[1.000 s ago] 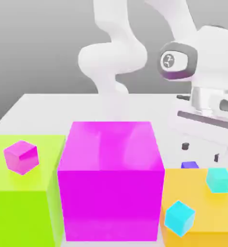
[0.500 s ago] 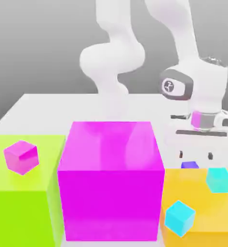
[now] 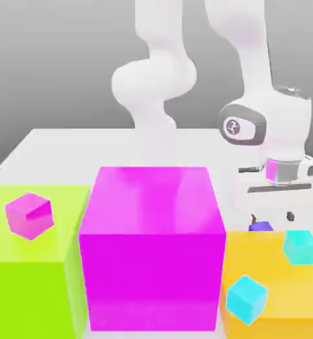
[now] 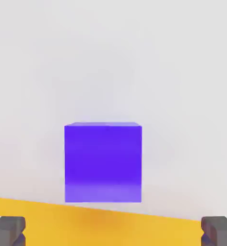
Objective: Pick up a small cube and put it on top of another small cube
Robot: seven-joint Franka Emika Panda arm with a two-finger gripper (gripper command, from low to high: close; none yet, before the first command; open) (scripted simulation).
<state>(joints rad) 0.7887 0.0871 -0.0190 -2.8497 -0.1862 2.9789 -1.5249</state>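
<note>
Tool (image 3: pixel 272 217) wide, empty, poised right above small cube (image 3: pixel 260 226); cube sits on white counter (image 3: pixel 66 142) just behind orange block (image 3: pixel 271 265), untouched; grasp, lift, stacking onto cyan cube (image 3: pixel 300 246) all left, task barely begun

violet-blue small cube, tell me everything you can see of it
The violet-blue small cube is a plain, smooth, evenly coloured block with sharp edges, the darkest of the cubes. It sits flat and upright on the white table, just behind the large orange block, which hides most of it in the exterior view, where only its top peeks out. The open gripper hangs right above it, a finger on either side, not touching. Nothing rests on it.
</note>
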